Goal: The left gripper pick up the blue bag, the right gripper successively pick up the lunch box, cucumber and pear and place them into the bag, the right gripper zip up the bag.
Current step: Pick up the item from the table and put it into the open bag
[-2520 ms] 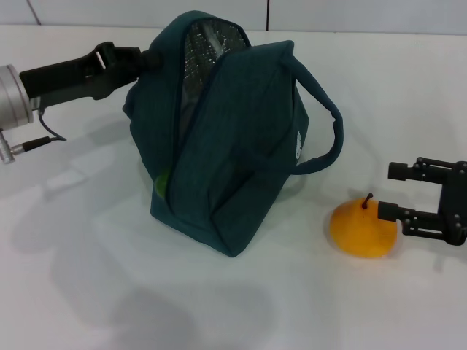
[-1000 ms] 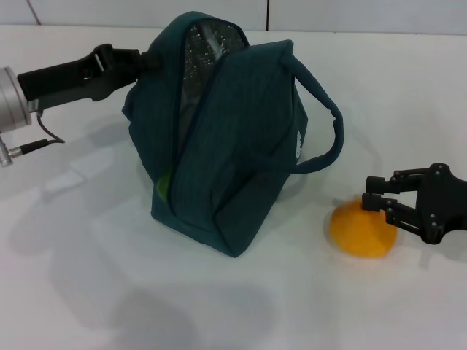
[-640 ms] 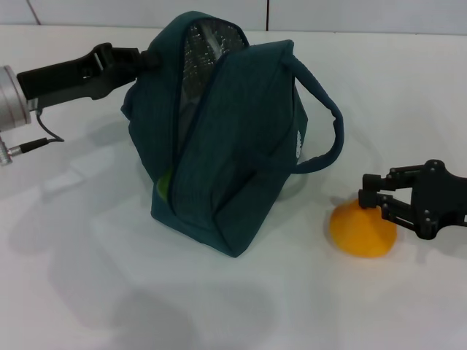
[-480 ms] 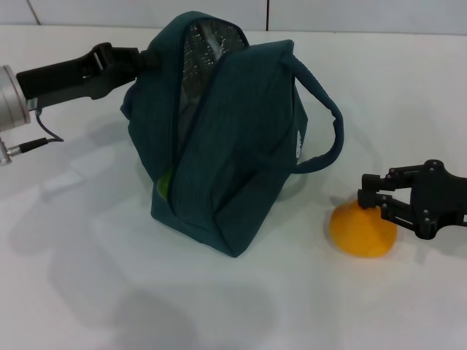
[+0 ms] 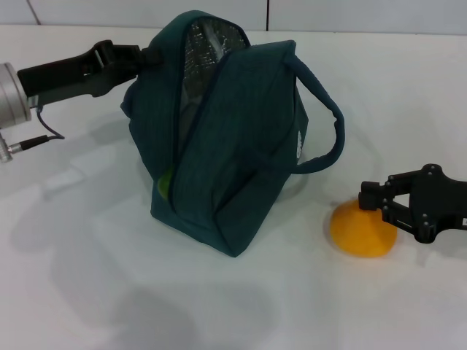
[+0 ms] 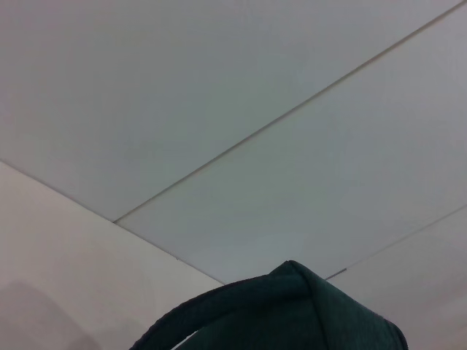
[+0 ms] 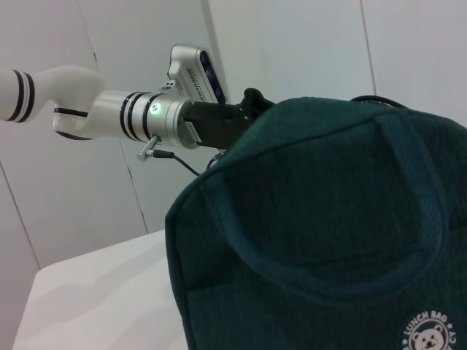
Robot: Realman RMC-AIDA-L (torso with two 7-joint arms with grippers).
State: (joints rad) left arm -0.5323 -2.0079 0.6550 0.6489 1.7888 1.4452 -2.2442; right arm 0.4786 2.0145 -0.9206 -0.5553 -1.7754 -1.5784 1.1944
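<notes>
**Right gripper at the pear, bag held open**

The right gripper [image 5: 373,203] reaches in low from the right edge of the white table [image 5: 87,292], lying nearly level, its fingers nearly closed and pointing toward the bag. Their tips sit at the upper right side of the pear [image 5: 362,230], which rests on the table just beside the bag's loop handle [image 5: 332,131]. The left gripper [image 5: 149,58] stretches in from the left, clamped on the top edge of the blue bag [image 5: 226,146], whose mouth gapes to show silver lining [image 5: 197,55]. Something green [image 5: 165,185] peeks through the bag's opening low down.
</notes>
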